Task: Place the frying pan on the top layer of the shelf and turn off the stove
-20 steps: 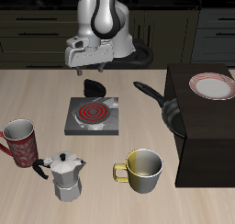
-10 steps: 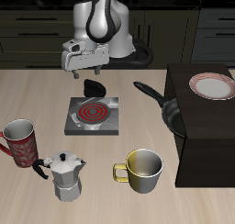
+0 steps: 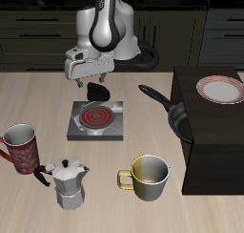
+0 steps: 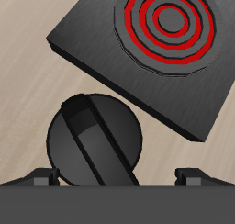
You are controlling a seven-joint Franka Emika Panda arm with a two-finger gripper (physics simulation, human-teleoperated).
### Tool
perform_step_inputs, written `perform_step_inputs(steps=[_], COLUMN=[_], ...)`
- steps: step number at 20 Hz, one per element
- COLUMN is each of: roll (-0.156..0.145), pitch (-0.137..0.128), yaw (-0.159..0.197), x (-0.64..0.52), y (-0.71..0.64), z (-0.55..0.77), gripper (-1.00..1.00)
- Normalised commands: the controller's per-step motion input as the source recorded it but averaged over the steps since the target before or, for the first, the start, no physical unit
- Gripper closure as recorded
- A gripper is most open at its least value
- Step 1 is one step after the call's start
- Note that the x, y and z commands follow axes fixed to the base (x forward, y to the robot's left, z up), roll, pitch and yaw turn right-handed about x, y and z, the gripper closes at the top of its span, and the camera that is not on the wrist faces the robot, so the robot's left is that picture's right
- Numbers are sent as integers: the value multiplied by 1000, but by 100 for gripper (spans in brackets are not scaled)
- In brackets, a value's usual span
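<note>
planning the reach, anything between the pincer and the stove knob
Nothing; the wrist view shows the knob right beneath the open pincer, with bare air between.

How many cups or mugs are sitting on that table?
2. A red patterned mug stands near the table's front edge beside the moka pot; a yellow mug sits in front of the stove. None seems hidden.

Stove point(image 4: 147, 58): matt dark grey plate, glossy red coil. Knob point(image 4: 94, 142): matt black, probably plastic. Counter point(image 3: 38, 184): pale wood grain. Moka pot point(image 3: 68, 182): shiny metal. Shelf point(image 3: 214, 146): dark, matt.
</note>
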Motion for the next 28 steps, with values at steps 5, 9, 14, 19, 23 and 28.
perform_step_inputs(steps=[5, 9, 14, 19, 23, 28], roll=[12, -2, 27, 7, -9, -32], pitch=[15, 32, 38, 40, 11, 0], yaw=[8, -29, 4, 26, -10, 1], x=[-57, -163, -236, -129, -32, 74], y=[153, 53, 140, 13, -152, -134], z=[-224, -239, -279, -235, -33, 24], gripper=[-100, -100, -100, 100, 100, 100])
